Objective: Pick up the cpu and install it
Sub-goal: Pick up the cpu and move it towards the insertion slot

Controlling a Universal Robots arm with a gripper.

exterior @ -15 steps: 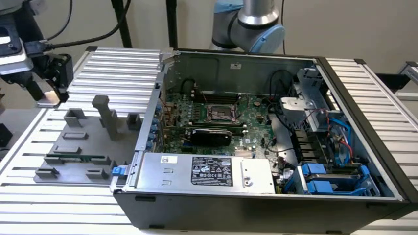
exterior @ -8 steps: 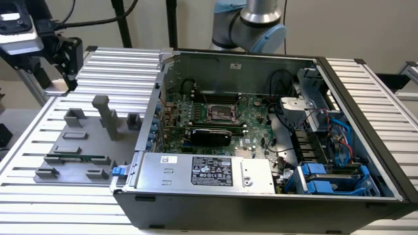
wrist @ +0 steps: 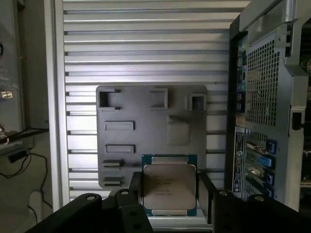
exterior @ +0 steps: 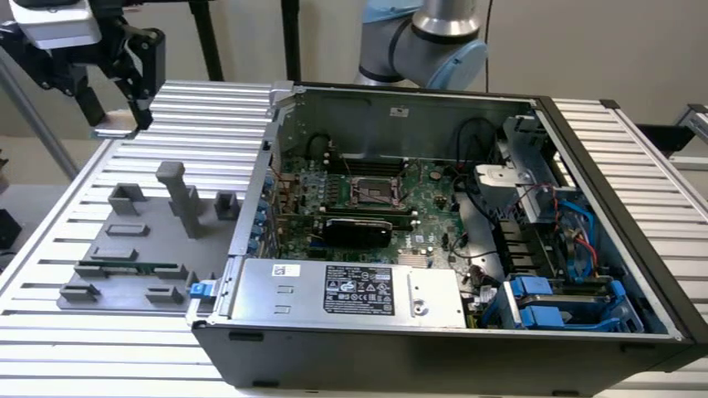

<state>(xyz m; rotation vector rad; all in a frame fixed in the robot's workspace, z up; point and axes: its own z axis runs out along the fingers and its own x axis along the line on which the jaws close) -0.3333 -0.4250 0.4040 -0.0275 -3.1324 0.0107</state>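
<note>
Black links of the pincer (wrist: 171, 193) sit closest to the wrist camera. Between its two fingers it pinches the cpu (wrist: 169, 187) by opposite edges, with the silver lid facing the lens and the chip lying flat. Below it lies the grey tray (wrist: 126, 148) on the slatted surface (wrist: 146, 53). A square recess (wrist: 178, 133) in that tray stands bare.

From the exterior view, the pincer hangs high over the far corner of the surface at the exterior view's left. It is clear of the tray and well apart from the case (exterior: 443, 352). A green memory stick (exterior: 131, 267) lies in its slot on the tray. Inside the open case the motherboard (exterior: 426, 211) lies exposed, and its socket (exterior: 372, 195) looks dark and unfilled as far as I can tell.

I judge the pickup done, since the chip is off the tray and held in the air. The install is all left to do, because nothing sits in the socket and the chip is nowhere near it.
</note>
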